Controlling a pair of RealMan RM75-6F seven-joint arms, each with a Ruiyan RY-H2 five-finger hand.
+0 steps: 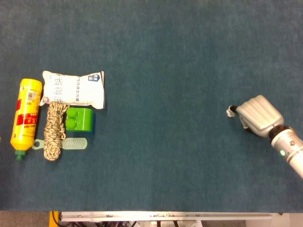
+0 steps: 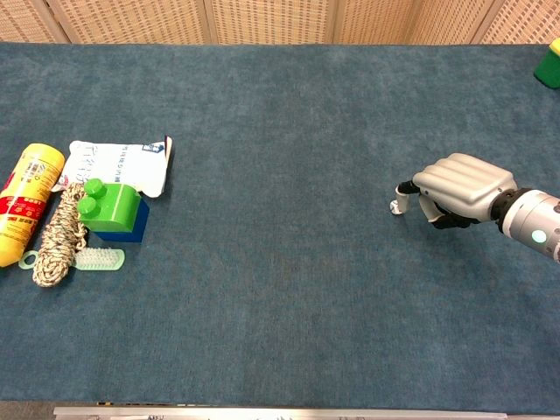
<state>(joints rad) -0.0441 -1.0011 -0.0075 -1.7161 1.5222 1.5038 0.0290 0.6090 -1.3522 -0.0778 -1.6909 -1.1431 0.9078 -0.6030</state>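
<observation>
While most objects sit bunched at the far left of the blue table cloth (image 1: pixel 156 156), the right hand (image 1: pixel 258 116) hovers well apart from them, low over bare cloth on the right side. Its back faces up and its fingers are curled under the palm, with a small white object against the fingertips at the left; nothing shows inside the curl, so it holds nothing. That pose reads as a hand carried across the table rather than one ready to grasp.

The left hand appears in neither view.

Nearest to the right hand among the bunched objects, though far off, is the green toy block (image 1: pixel 80 119), studs up, resting on a blue base that the chest view shows (image 2: pixel 122 229). Just behind it lies a white printed packet (image 1: pixel 74 89), flat on the cloth. A coil of braided rope (image 1: pixel 54 132) lies lengthwise between the block and a yellow bottle (image 1: pixel 25 117), which lies on its side with its green cap toward the near edge. A pale green brush (image 1: pixel 73 143) lies in front of the block, touching the rope's lower end. The tight, side-by-side row suggests these were laid out together as a set. At the far right corner in the chest view, another green and yellow object (image 2: pixel 549 66) is cut off by the frame.
</observation>
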